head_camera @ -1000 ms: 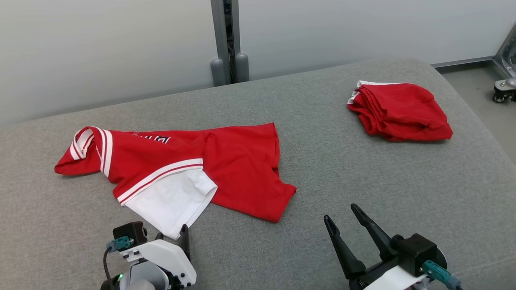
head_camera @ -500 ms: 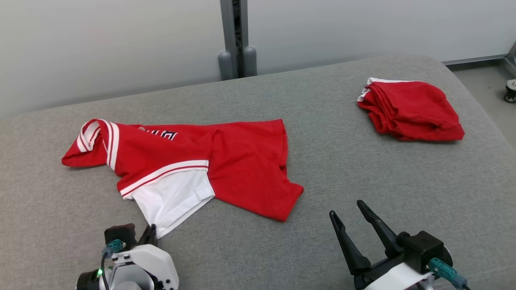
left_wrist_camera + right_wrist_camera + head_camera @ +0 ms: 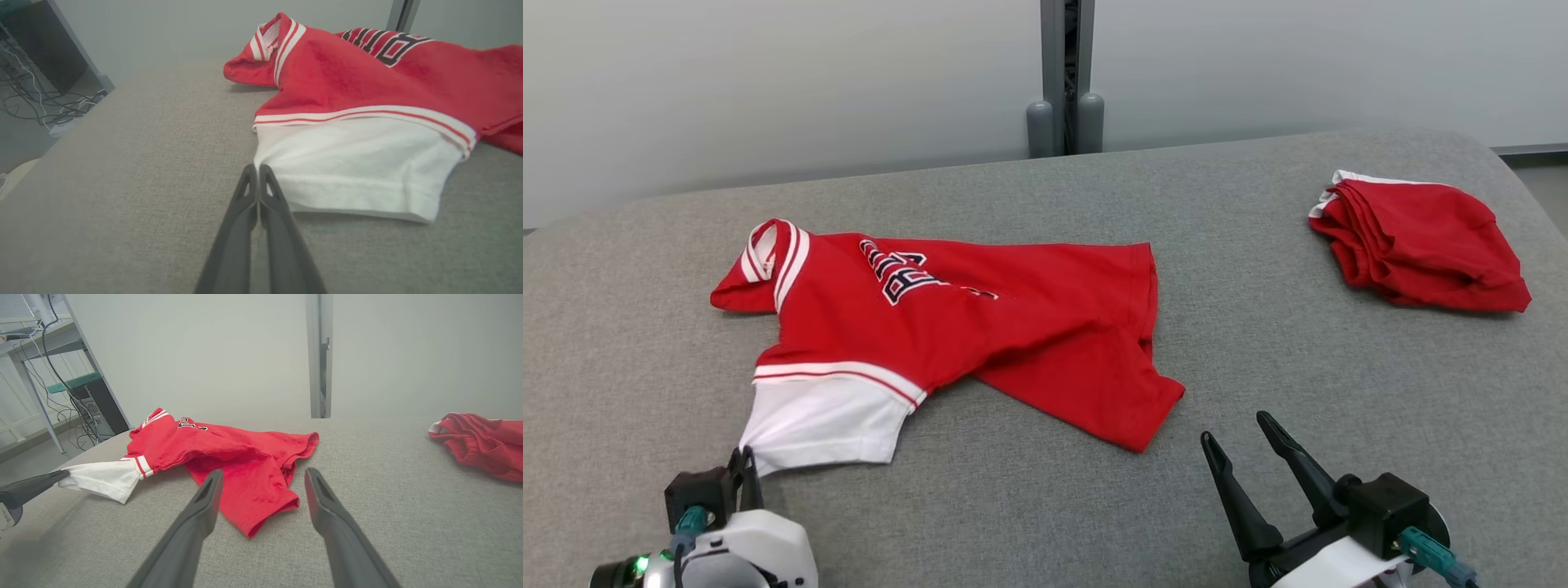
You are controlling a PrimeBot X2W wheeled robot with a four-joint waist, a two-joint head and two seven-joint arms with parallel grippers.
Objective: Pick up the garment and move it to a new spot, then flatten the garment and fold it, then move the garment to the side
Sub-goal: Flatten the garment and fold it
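The garment (image 3: 980, 327) is a red jersey with dark lettering, white-striped trim and a white sleeve, lying crumpled on the left half of the grey padded surface (image 3: 1045, 506). My left gripper (image 3: 745, 457) is shut on the near left corner of that white sleeve. In the left wrist view its fingers (image 3: 257, 168) meet right at the sleeve's hem corner, with the garment (image 3: 359, 81) beyond. My right gripper (image 3: 1233, 427) stands open and holds nothing, just right of the jersey's near red corner. In the right wrist view it (image 3: 264, 473) points at the garment (image 3: 229, 453).
A second red garment (image 3: 1421, 245), folded, lies at the far right of the surface. A grey post (image 3: 1066, 73) stands behind the far edge against a pale wall. Off the surface's left side are a shelf rack and cables (image 3: 61, 396).
My left gripper has shut on the white sleeve and drawn it leftward, spreading the jersey and uncovering more lettering. The head camera has turned. The right gripper stays open.
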